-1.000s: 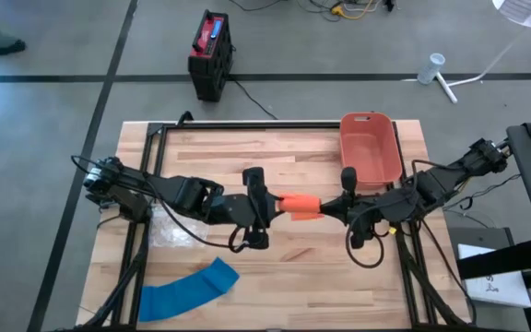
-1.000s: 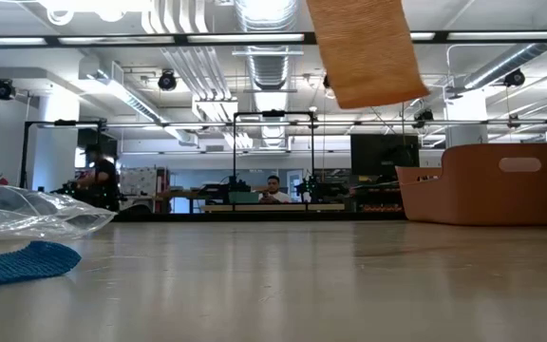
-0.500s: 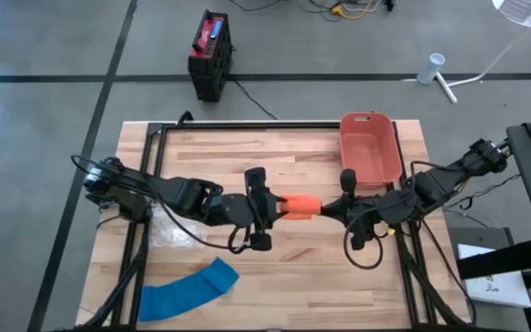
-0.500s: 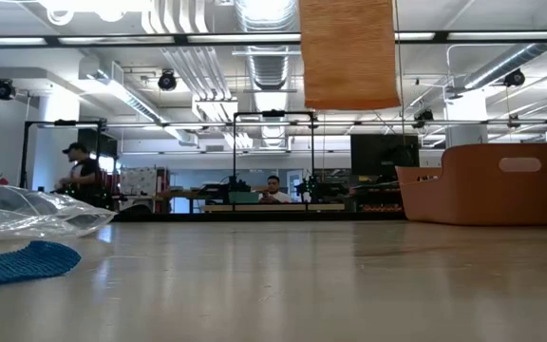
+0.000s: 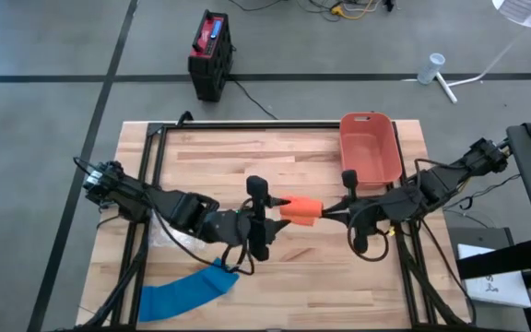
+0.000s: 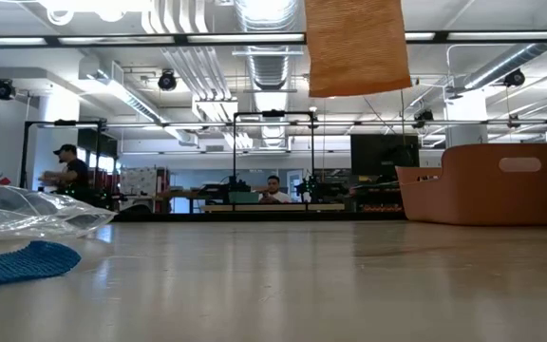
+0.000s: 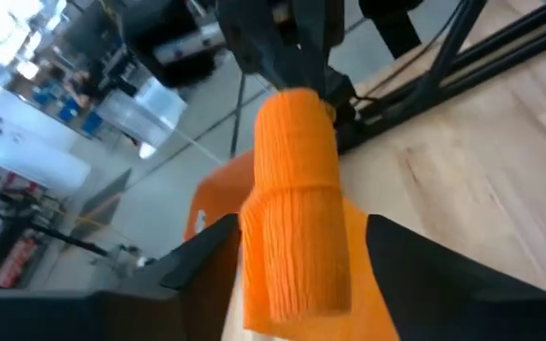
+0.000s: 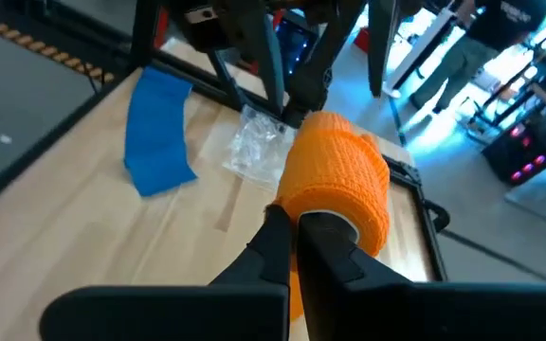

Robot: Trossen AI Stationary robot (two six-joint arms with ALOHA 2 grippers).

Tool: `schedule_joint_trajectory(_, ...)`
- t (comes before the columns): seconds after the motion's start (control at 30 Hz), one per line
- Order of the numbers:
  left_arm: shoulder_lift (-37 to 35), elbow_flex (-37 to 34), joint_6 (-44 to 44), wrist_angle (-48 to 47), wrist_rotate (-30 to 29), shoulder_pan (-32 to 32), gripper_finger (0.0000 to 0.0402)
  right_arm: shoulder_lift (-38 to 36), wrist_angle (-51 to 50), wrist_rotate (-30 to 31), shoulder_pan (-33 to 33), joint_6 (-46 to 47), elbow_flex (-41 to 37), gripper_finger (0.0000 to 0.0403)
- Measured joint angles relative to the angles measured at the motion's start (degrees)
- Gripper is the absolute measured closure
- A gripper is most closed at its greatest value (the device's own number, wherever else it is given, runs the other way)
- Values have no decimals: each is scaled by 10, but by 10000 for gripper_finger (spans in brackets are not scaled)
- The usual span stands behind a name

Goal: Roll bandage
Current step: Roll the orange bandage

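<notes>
Right pincer (image 5: pixel 325 211) clamped on the core of the orange bandage roll (image 5: pixel 300 209), held above mid-tabletop (image 5: pixel 247 157). Left pincer (image 5: pixel 264 218) spread apart around the roll's far end, not gripping. Could slacken or unwind if the loose tail (image 6: pixel 354 46) slips free.

A: Where is the bandage roll (image 5: pixel 300 210)?

B: Above the middle of the tabletop (image 5: pixel 321 277), off its surface, between the two arms. The left claw (image 5: pixel 267 215) is at its left end, the right claw (image 5: pixel 325 211) at its right end.

A: And the bin (image 5: pixel 371 148)?

B: At the far right of the tabletop, behind the right arm.

A: What's on the left side?

B: A plastic bag (image 5: pixel 168 228) under the left arm, and nearer the front edge, a flat cloth strip (image 5: pixel 185 290), in front of that bag.

A: Anything beyond the tabletop?

B: A toolbox (image 5: pixel 210 54) on the floor behind the far edge.
</notes>
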Motion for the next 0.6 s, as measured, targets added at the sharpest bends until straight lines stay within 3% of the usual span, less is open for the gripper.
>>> schedule_joint_trajectory(0.3, 0, -3, -22, 5, -5, 0, 130, 0, 24, -15, 0, 36, 1, 403)
schedule_joint_trajectory(0.6, 20, -7, -40, 6, -26, 4, 182, 0, 55, -15, 0, 53, 1, 403)
